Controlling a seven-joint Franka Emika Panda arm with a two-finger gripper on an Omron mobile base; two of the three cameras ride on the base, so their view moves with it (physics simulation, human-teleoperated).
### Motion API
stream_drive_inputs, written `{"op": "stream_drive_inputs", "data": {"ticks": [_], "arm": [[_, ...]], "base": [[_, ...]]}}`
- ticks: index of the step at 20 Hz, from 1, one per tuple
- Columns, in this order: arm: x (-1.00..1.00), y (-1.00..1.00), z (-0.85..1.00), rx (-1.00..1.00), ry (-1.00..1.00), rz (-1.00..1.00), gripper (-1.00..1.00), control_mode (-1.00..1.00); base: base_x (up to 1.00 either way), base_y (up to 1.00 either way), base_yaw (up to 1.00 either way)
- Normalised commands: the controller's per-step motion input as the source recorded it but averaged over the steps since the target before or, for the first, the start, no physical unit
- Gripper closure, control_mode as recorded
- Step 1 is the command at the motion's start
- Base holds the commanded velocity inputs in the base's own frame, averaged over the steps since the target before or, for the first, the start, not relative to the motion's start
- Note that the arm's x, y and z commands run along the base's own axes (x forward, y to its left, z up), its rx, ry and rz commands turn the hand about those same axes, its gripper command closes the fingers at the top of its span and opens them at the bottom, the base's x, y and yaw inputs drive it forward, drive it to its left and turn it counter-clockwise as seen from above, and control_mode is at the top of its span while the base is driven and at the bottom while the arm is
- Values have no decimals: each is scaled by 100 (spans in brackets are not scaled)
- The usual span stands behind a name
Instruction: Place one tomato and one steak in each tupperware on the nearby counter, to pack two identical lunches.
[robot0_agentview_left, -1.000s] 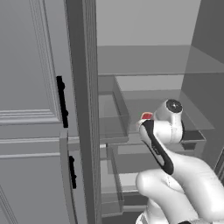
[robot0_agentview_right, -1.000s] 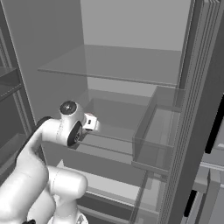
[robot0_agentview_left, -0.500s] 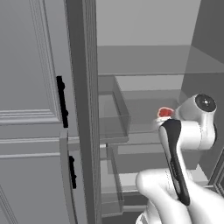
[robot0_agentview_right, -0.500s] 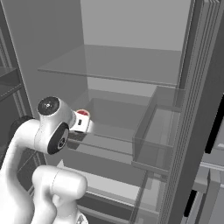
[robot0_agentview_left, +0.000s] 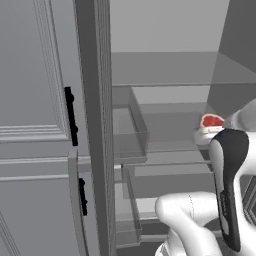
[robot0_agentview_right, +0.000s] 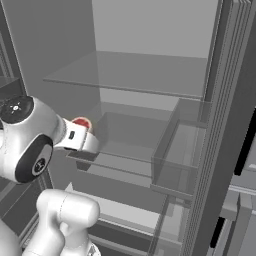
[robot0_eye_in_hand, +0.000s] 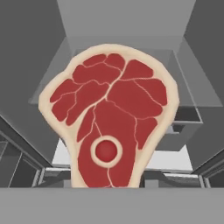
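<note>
Steak (robot0_eye_in_hand: 114, 127) fills the hand view, upright and face-on, its red marbled flesh and pale fat rim hanging in front of the fridge (robot0_agentview_right: 150, 70) interior; from the base views it shows as a small red patch (robot0_agentview_left: 212, 120) at the tip of the gripper (robot0_agentview_right: 82, 131), held in the air off the front edge of the middle glass shelf (robot0_agentview_right: 125, 87) and touching nothing below. The fingers show on either side of the meat's narrow lower end, and they look clamped on the steak's lower edge, since it hangs free with no other support. The step in hand appears to be carrying the steak out of the fridge toward a tupperware on the counter. To do that well, the arm should draw straight back until the meat is past the shelf edges and the clear door bins (robot0_agentview_right: 180, 150) on the right, and only then swing, because the wide slab sticks well beyond the fingers and could catch on a bin wall or the door frame (robot0_agentview_left: 92, 125). Keeping the wrist steady matters too; a thin edge grip on a broad flat piece may let it pivot or slip if the hand rolls quickly.
</note>
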Motion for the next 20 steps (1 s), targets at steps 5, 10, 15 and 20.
{"op": "stream_drive_inputs", "data": {"ticks": [5,10,15,20], "arm": [[-83,1,34,0,-17,-1,100,-100],[-19,1,2,0,-4,0,100,100],[0,0,0,0,0,0,100,100],[0,0,0,0,0,0,100,100]], "base": [[0,0,0],[-80,8,0],[-100,59,11],[-100,87,27]]}}
